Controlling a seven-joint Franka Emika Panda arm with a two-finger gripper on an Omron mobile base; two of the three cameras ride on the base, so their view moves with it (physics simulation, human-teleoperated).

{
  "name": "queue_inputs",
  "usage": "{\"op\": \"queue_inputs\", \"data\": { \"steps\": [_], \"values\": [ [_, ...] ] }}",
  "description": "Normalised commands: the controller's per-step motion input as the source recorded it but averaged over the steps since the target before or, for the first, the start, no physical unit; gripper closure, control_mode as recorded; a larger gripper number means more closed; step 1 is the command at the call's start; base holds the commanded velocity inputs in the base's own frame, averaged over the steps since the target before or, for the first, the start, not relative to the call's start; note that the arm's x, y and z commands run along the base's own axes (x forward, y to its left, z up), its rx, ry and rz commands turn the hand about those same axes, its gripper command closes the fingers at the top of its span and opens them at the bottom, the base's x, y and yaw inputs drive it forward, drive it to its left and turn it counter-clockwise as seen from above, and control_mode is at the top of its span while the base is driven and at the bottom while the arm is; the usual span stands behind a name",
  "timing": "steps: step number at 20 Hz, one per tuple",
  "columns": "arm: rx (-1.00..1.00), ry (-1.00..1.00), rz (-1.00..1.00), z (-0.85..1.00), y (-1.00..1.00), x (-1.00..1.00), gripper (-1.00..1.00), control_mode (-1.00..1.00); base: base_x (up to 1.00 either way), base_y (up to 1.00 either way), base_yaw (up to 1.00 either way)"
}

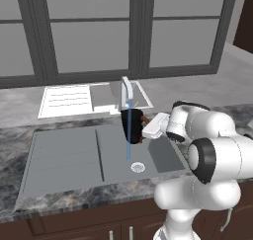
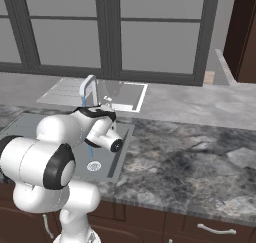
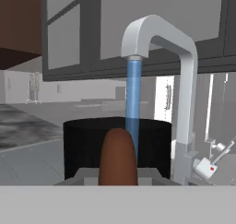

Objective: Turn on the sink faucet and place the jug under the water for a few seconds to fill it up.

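Note:
The grey sink faucet [image 1: 127, 90] stands behind the sink [image 1: 163, 157], and a blue stream of water [image 1: 129, 135] runs straight down from its spout. My gripper [image 1: 143, 126] holds the small black jug [image 1: 131, 125] over the basin, right beside the stream. In the hand view the water [image 3: 133, 94] drops from the faucet [image 3: 184, 80] just in front of the jug [image 3: 83, 147], whose reddish-brown handle [image 3: 118, 158] faces the camera. The jug hides my fingertips. In the left base view the stream also shows below the jug, down to the round drain [image 1: 137, 167].
A ridged drainboard [image 1: 64, 157] forms the sink's left half. A bright reflection of the sink shows on the wall behind it under the cabinets. The faucet's lever [image 3: 207, 165] sticks out at its base. Marbled counter [image 2: 190, 157] stretches to the right.

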Motion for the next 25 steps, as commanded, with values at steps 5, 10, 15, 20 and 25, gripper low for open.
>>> {"op": "queue_inputs", "data": {
  "steps": [5, 10, 15, 20, 25],
  "values": [
    [0.00, 0.00, -0.05, 0.00, 0.05, 0.14, 1.00, -1.00, 0.00, 0.00, 0.00],
    [0.00, 0.00, -0.03, 0.00, 0.06, 0.00, 1.00, -1.00, 0.00, 0.00, 0.00],
    [0.00, 0.01, -0.02, 0.01, 0.00, -0.10, 1.00, -1.00, 0.00, 0.00, 0.00],
    [0.00, 0.06, -0.03, 0.04, 0.00, -0.25, 1.00, -1.00, 0.00, 0.00, 0.00],
    [0.00, 0.08, -0.02, 0.08, 0.00, -0.23, 1.00, -1.00, 0.00, 0.00, 0.00]
  ]
}}
